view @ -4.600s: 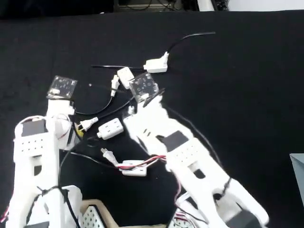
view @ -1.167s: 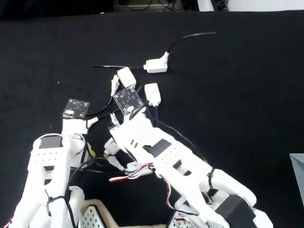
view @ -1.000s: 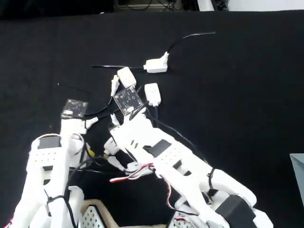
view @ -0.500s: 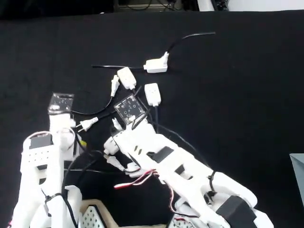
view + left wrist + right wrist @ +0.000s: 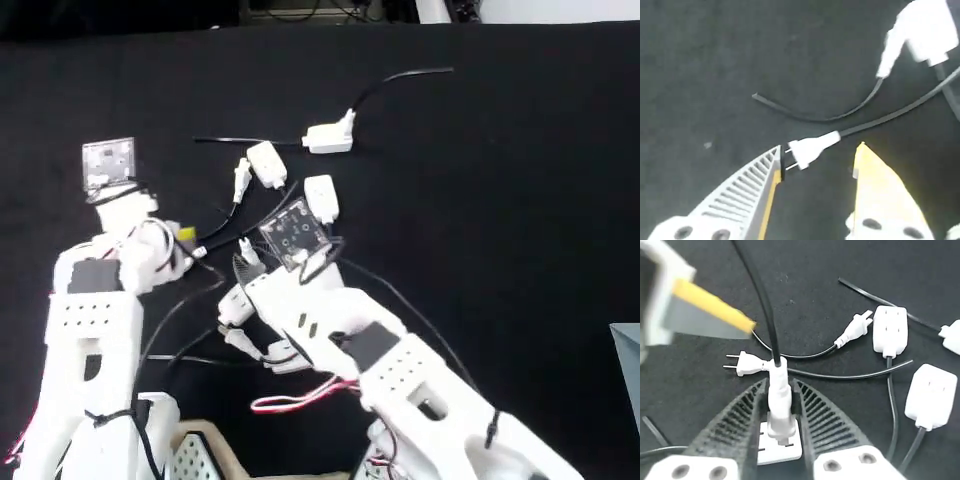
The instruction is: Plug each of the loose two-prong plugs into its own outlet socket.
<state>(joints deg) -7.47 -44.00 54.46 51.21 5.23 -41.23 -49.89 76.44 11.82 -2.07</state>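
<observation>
Between the ribbed fingers of the right gripper, clamped tight, a white plug points down at a loose socket block on the black table. Pushing off-line could skid the block or bend the prongs. Fingers of the left gripper stand apart above a second plug lying flat; closing crooked may flick it away.

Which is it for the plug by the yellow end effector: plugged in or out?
Out. The plug shows both prongs bare, in no socket.
</observation>
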